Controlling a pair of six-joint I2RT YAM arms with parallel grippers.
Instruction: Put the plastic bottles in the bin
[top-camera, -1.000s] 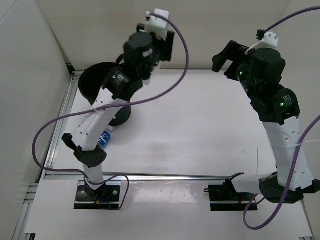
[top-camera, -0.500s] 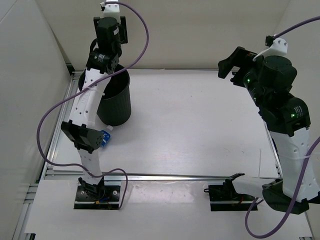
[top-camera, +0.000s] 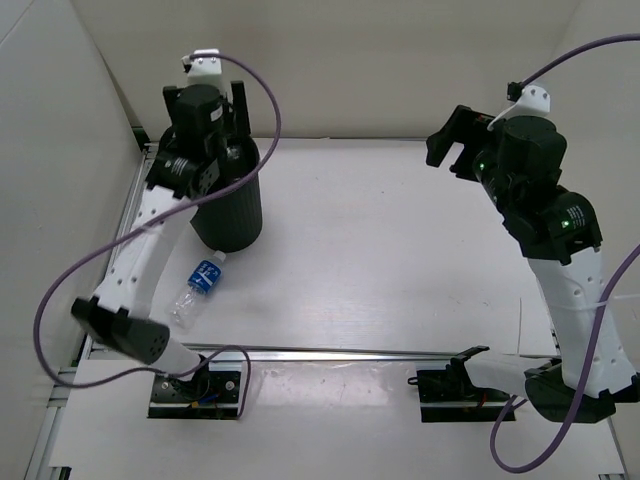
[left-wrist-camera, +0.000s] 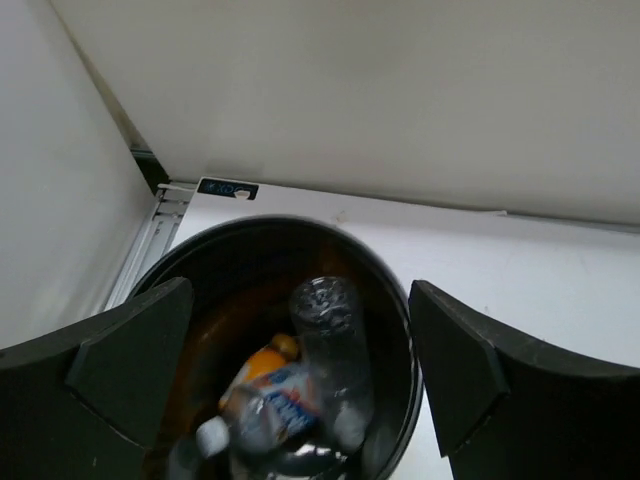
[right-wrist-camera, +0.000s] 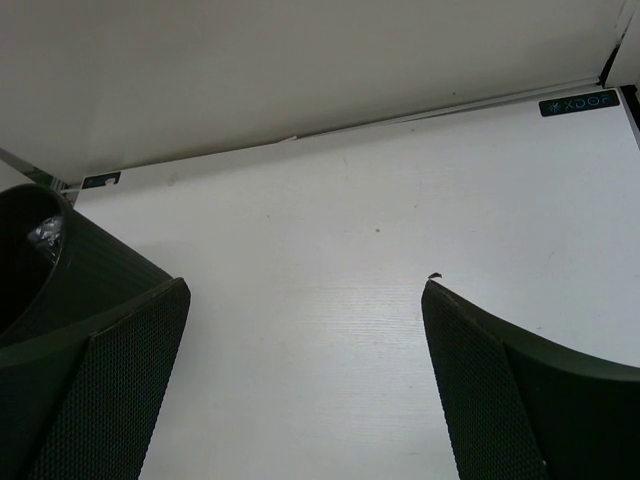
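Setting: a white table (top-camera: 400, 260) boxed in by plain white walls (top-camera: 450, 60), my two bases bolted at its near edge.

Item 1, bin (top-camera: 235, 215): black, ribbed, standing upright at the far left corner of the table. It sits where my left arm can reach over its mouth.

Item 2, left gripper (left-wrist-camera: 300, 290): passing directly above the bin's opening, jaws spread fully wide with nothing between them. I judge I am only moving it through here, with nothing to let go.

Item 3, contents of the bin, seen from my left wrist: one clear bottle (left-wrist-camera: 330, 350) leaning against the inner wall, one orange bottle (left-wrist-camera: 265, 362) and one labelled bottle (left-wrist-camera: 280, 400) lying at the bottom, all touching one another.

Item 4, blue-labelled bottle (top-camera: 198, 290): lying on its side on the table, just in front of the bin's base, outside it. This one is not yet binned, and it looks closest to my left arm.

Item 5, right gripper (top-camera: 455, 135): raised over the far right of the table, well apart from the bin, jaws wide and empty. I take it that it is parked clear of the left arm's work.
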